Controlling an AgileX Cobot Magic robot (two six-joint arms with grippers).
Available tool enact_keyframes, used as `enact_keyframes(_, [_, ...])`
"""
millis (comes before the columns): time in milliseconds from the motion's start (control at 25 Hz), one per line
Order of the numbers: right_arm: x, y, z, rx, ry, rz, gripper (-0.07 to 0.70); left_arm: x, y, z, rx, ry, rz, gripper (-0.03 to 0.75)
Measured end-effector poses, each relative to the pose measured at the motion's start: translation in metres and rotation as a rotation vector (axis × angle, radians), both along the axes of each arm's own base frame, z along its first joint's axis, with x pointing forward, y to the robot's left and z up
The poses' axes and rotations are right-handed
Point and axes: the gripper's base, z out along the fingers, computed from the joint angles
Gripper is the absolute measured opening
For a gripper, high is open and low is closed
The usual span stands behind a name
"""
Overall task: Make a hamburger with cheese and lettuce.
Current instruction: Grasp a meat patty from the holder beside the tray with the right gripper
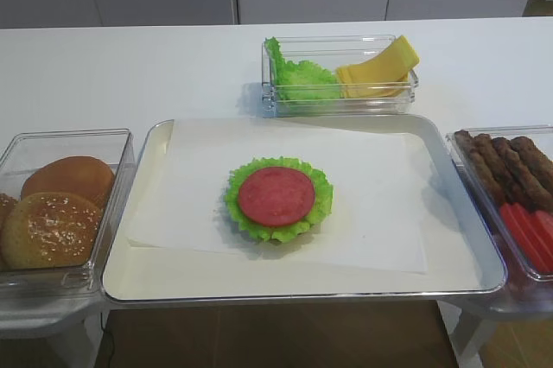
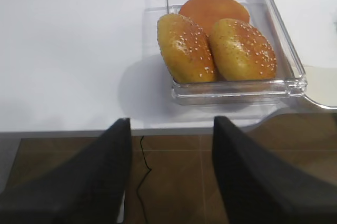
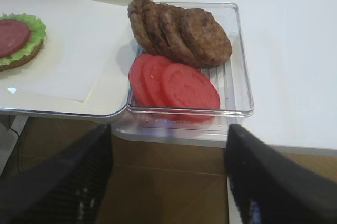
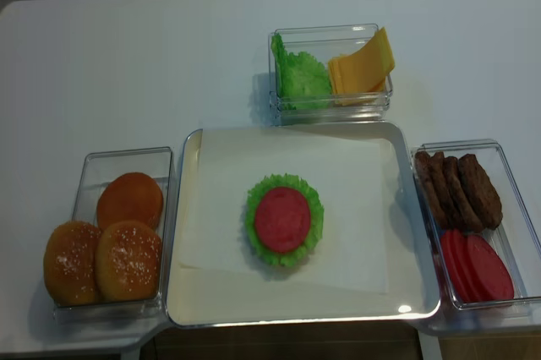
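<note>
The hamburger (image 1: 278, 198) is a round stack with a frilly green leaf rim and a flat red disc on top. It sits mid-tray on white paper (image 1: 346, 187), also in the realsense view (image 4: 283, 219) and at the left edge of the right wrist view (image 3: 18, 39). The cheese (image 1: 378, 68) lies as pale yellow slices in a clear box at the back, beside loose lettuce (image 1: 298, 74). My right gripper (image 3: 168, 176) is open and empty, off the table's front edge below the patty box. My left gripper (image 2: 171, 171) is open and empty, off the front edge below the bun box.
A clear box of sesame buns (image 1: 52, 212) stands left of the metal tray (image 1: 138, 286). A clear box at the right holds brown patties (image 3: 181, 32) and red tomato slices (image 3: 176, 84). Brown floor and a black cable (image 2: 141, 174) lie below the table edge.
</note>
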Motion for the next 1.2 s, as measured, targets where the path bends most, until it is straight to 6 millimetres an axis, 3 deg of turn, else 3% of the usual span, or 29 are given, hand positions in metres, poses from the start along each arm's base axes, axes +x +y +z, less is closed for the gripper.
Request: enact_keyframes(1200, [0.0000, -0.0001, 0.0000, -0.001, 0.000, -0.001, 0.502, 0.0000, 0.0000, 0.0000, 0.000, 0.000, 0.000, 0.369])
